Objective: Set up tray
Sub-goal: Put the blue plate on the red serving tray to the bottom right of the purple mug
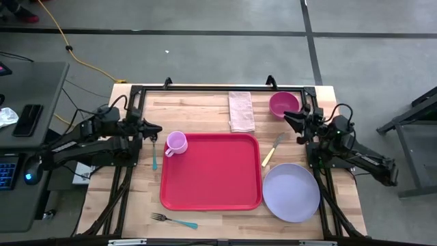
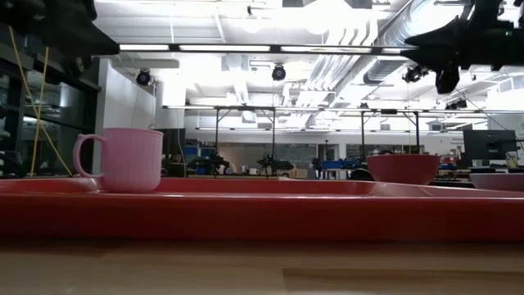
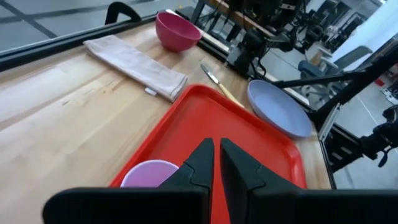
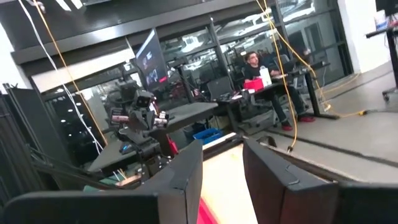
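The red tray (image 1: 218, 184) lies flat in the middle of the table. A pink mug (image 1: 176, 143) stands upright on its base in the tray's far left corner; it also shows in the low view (image 2: 123, 160) and in the left wrist view (image 3: 149, 173). My left gripper (image 1: 156, 128) hovers just left of the mug, above the table. Its fingers (image 3: 217, 158) are slightly open with nothing between them. My right gripper (image 1: 290, 119) is raised at the far right, near the bowl, and stands open (image 4: 222, 152) and empty.
A folded napkin (image 1: 241, 111) and a magenta bowl (image 1: 283, 104) sit at the far side. A yellow-handled knife (image 1: 273, 149) and a lavender plate (image 1: 291, 192) lie right of the tray. One teal-handled utensil (image 1: 154, 156) lies left of the tray, and a fork (image 1: 174, 220) lies near the front edge.
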